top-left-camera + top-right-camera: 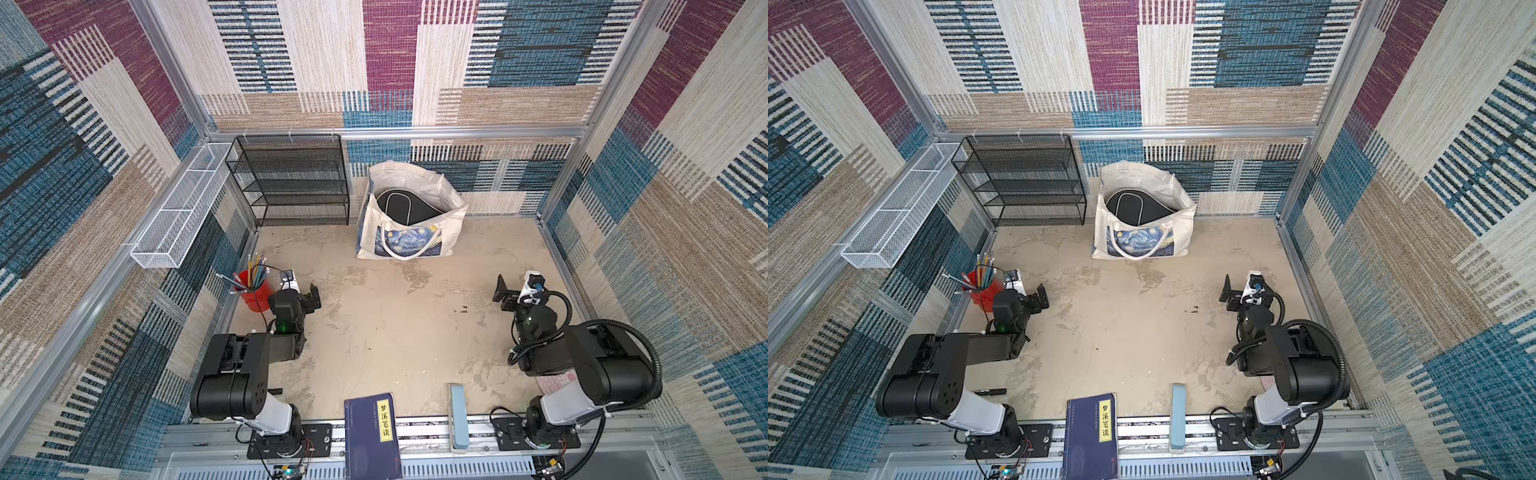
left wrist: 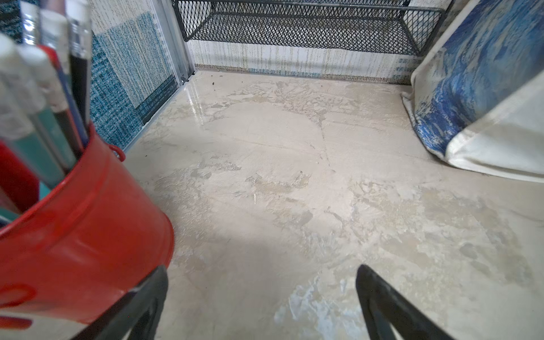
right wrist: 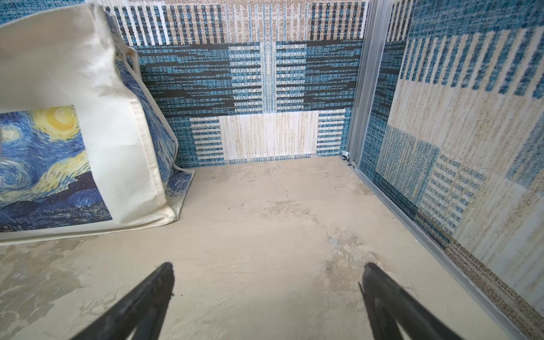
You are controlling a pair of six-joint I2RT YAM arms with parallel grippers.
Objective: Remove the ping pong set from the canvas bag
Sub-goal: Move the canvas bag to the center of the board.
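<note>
Canvas bag (image 1: 452, 232) upright at far centre, black paddle case (image 1: 409, 206) inside. Left gripper (image 2: 262, 267) and right gripper (image 3: 268, 263): jaws apart, empty, over the worktop (image 1: 395, 332).

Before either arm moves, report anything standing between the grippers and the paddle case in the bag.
Bare table lies between the left gripper, the right gripper and the canvas bag. Only the bag's front wall screens the black case; its mouth is open above.
</note>
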